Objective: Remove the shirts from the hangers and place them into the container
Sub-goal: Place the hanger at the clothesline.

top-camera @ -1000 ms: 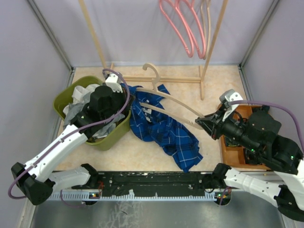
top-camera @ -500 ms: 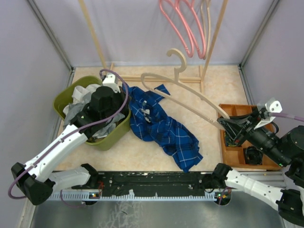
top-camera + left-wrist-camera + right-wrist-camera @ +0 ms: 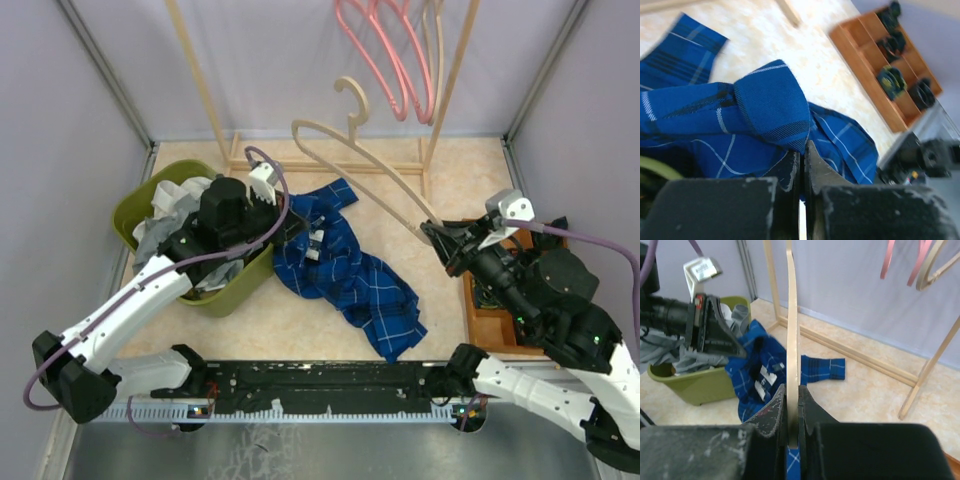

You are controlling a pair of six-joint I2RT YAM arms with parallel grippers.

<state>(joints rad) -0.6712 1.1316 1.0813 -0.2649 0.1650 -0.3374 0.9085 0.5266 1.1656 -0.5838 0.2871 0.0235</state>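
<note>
Blue cloth is between the fingers of my left pincer (image 3: 801, 150). It is closed on a fold of the blue checked shirt (image 3: 350, 280), just beside the olive-green basin (image 3: 135, 205). My right pincer (image 3: 792, 400) is closed on one end of the pale wooden hanger (image 3: 360, 165) and holds it in the air. The hanger carries no cloth.

I judge the task to be near its end. A white shirt (image 3: 170, 192) and a grey shirt (image 3: 150, 240) already lie in the basin. The blue shirt is off its hanger, but most of it lies spread on the worktop (image 3: 450, 170), outside the basin. It has yet to be carried in. I cannot see all of the basin; my left arm covers part of it. The pink hangers (image 3: 385, 60) on the rack (image 3: 200, 90) are bare. The hanger I hold has no resting place yet.

White tags (image 3: 762, 380) sit inside the blue shirt, too small for me to read. I find no other writing, also not on the orange tray (image 3: 875, 75).
</note>
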